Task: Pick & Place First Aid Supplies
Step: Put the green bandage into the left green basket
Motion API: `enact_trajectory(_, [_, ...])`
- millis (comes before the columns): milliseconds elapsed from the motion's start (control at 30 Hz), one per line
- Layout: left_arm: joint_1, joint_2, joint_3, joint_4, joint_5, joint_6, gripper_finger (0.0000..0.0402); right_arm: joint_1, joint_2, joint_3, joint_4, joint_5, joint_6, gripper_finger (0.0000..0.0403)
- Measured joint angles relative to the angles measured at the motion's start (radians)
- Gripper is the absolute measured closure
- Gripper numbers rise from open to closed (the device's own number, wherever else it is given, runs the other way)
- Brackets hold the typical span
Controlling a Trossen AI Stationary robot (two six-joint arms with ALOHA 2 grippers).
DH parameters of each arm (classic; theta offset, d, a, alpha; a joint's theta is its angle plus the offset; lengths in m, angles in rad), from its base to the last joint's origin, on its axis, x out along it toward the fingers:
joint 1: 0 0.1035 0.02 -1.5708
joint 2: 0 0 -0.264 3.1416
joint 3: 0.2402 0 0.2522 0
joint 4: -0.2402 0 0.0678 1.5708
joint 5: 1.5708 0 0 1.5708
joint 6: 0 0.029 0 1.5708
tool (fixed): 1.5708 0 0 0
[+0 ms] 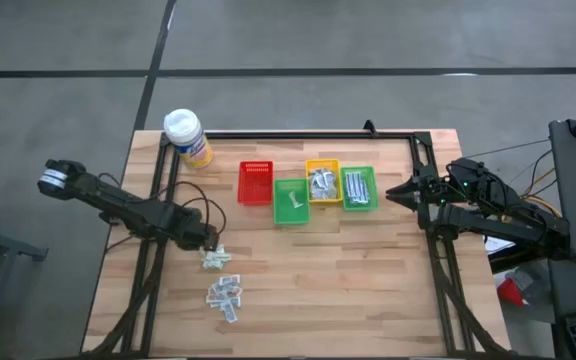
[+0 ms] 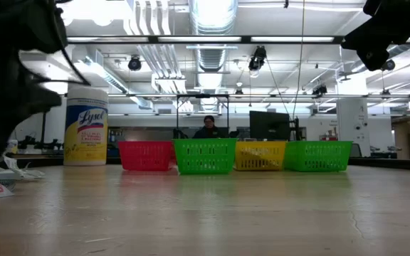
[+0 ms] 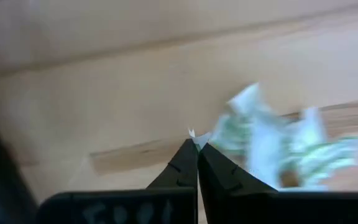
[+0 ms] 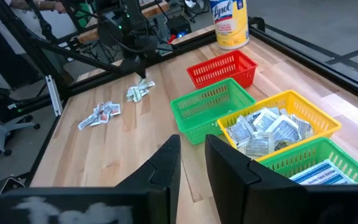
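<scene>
Left wrist view: left gripper (image 3: 197, 144) jaws pinched closed on a corner of a greenish-white sachet (image 3: 253, 134) on the wooden table (image 1: 368, 270). Right gripper (image 4: 192, 155), jaws parted and empty, hovers beside the bins (image 1: 308, 190).

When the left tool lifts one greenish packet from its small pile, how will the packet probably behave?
The greenish packet is pinched only at a corner by the shut left tool, so it will probably hang and flop. It looks thin and crinkled, so likely very light. Neighbours in the pile touch it and may drag along.
</scene>
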Motion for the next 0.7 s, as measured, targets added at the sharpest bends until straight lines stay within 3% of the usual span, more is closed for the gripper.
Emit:
enact_trajectory(367, [0.0, -0.06, 0.174, -0.008, -0.302, 0.105, 0.0401, 0.0, 0.0, 0.0, 0.0, 0.0, 0.0, 0.0322])
enact_trajectory(700, [0.001, -0.061, 0.343, 0.09, -0.563, 0.411, 0.0401, 0.0, 0.0, 0.0, 0.0, 0.0, -0.003, 0.0314])
